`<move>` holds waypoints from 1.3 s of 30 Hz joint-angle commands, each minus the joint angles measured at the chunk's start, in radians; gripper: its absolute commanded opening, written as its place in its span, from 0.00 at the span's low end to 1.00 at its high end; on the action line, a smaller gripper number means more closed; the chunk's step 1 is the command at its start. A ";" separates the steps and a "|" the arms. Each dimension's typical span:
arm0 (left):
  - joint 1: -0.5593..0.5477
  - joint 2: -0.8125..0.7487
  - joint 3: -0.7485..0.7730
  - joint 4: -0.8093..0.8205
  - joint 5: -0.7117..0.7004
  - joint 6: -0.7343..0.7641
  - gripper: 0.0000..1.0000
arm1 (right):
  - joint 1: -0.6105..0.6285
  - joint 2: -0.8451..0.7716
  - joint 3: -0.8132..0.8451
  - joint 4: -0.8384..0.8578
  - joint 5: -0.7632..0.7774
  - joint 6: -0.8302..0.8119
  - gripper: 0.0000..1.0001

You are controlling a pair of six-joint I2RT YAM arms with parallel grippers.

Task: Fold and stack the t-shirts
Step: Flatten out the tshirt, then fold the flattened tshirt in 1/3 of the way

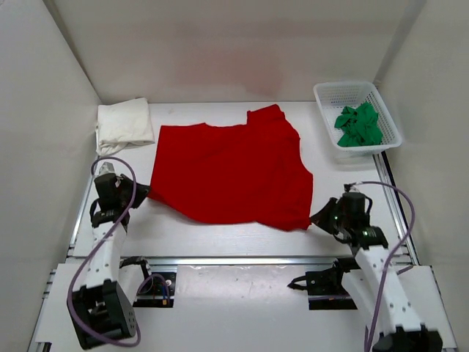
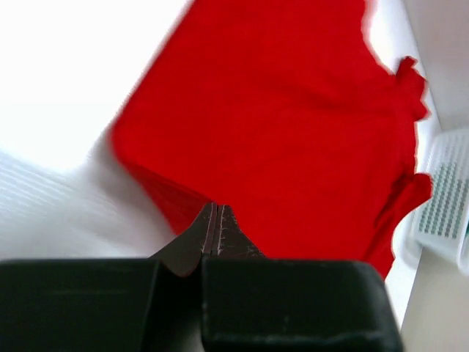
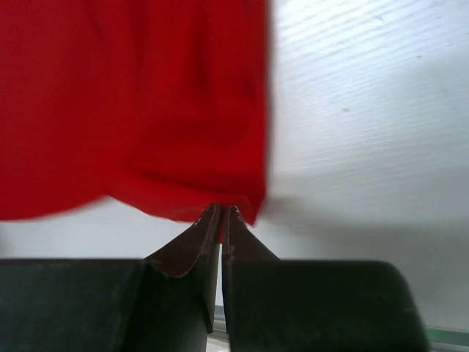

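Note:
The red t-shirt [image 1: 231, 172] lies spread wide across the middle of the table. My left gripper [image 1: 144, 193] is shut on its near-left corner. In the left wrist view the fingertips [image 2: 214, 207] are pressed together at the edge of the red cloth [image 2: 278, 125]. My right gripper [image 1: 317, 218] is shut on the near-right corner, and red cloth [image 3: 146, 110] shows between its tips [image 3: 222, 209]. The cream-white t-shirt [image 1: 123, 125] sits folded at the back left. The green t-shirt [image 1: 359, 125] lies crumpled in the basket.
A white mesh basket [image 1: 324, 94] stands at the back right, and its edge also shows in the left wrist view [image 2: 443, 198]. White walls close in the table on the left, the back and the right. The arm bases and cables sit along the near edge.

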 commanded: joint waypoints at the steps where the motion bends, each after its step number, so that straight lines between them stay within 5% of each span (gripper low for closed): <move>1: -0.029 -0.119 0.018 -0.068 0.015 0.059 0.00 | -0.013 -0.220 -0.004 -0.028 -0.125 0.122 0.00; 4: -0.074 -0.154 -0.001 -0.115 -0.016 0.097 0.00 | 0.038 -0.335 0.005 -0.179 -0.060 0.165 0.00; 11: 0.015 -0.135 -0.066 -0.086 0.043 0.090 0.00 | 0.252 -0.377 -0.018 -0.177 0.102 0.293 0.00; 16: 0.064 -0.113 -0.058 -0.058 0.053 0.054 0.00 | 0.250 -0.044 0.052 0.068 0.111 0.177 0.00; 21: 0.135 -0.021 -0.081 0.047 0.127 -0.030 0.00 | 0.001 0.286 0.159 0.280 -0.078 0.015 0.00; 39: 0.098 0.266 0.008 0.276 0.007 -0.174 0.00 | -0.014 0.922 0.752 0.345 -0.039 -0.109 0.00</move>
